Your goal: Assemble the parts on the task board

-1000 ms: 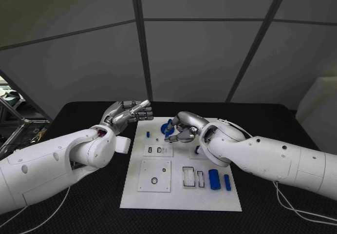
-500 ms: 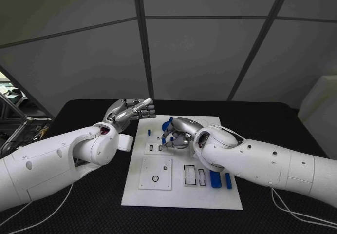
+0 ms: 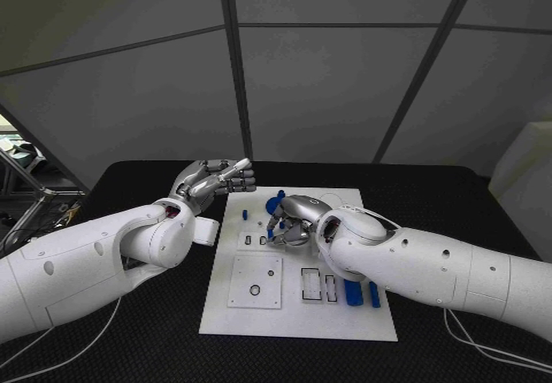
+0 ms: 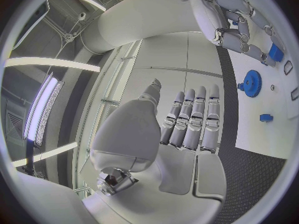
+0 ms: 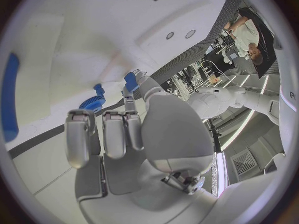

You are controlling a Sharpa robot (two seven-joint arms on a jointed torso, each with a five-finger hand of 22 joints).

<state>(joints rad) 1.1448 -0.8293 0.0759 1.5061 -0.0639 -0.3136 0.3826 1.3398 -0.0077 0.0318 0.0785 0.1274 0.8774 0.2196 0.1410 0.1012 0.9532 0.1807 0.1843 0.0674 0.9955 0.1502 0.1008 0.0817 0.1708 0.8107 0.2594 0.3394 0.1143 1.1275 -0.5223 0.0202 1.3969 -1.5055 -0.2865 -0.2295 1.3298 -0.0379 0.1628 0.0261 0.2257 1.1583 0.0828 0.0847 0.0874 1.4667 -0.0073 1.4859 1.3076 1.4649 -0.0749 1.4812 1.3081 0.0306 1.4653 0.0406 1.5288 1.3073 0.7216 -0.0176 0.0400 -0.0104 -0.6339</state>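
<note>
— Where does the task board (image 3: 247, 315) sit?

— On the table (image 3: 460, 191), midway between the two arms. The right hand (image 3: 293, 219) is over the board's far half; the left hand (image 3: 213, 182) is just off its far left corner.

— And the parts?

— A gear (image 3: 274, 207) lies near the far edge, just behind the right hand, with a small peg (image 3: 244, 213) to its left. Two long pieces (image 3: 361, 294) lie side by side by the near right edge, probably flat on the board.

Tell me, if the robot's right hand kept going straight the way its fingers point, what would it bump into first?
Probably the task board: the right hand hangs over its middle with fingers curled down toward the white plate, near a small blue part. How far above it the hand hangs is unclear.
</note>
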